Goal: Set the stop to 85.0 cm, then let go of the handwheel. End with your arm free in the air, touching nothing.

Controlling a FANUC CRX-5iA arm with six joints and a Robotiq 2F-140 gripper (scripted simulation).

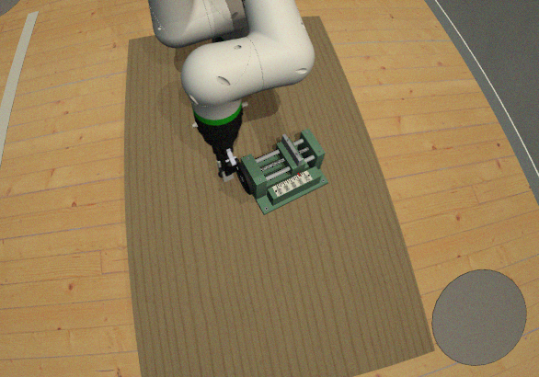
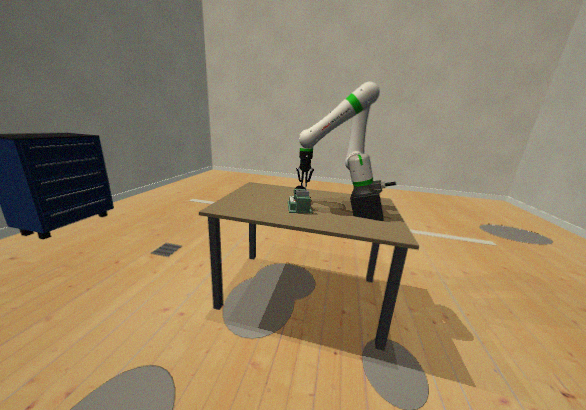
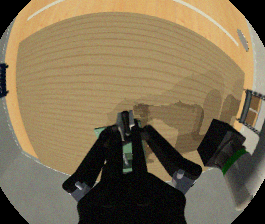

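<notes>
The green stop device [image 1: 260, 185] [image 2: 303, 204] stands on the table; a part of it shows below the fingers in the wrist view [image 3: 127, 149]. Its black handwheel [image 1: 244, 180] is on the left end. The sliding stop [image 1: 292, 150], with a grey plate, sits on the rods nearer the right end block. A red pointer [image 1: 299, 175] stands over the right part of the white scale [image 1: 286, 187]; its numbers are too blurred to read. My gripper [image 1: 227, 167] [image 2: 303, 185] [image 3: 126, 116] points down beside the handwheel's outer face, shut on its handle, which the fingers mostly hide.
The device's base plate [image 1: 266, 208] sticks out along the scale side, and its end block [image 1: 313, 148] rises at the right. The brown table top [image 1: 258, 294] [image 2: 250, 205] carries my arm's base [image 2: 367, 205]. A blue cabinet [image 2: 60, 180] stands away from the table.
</notes>
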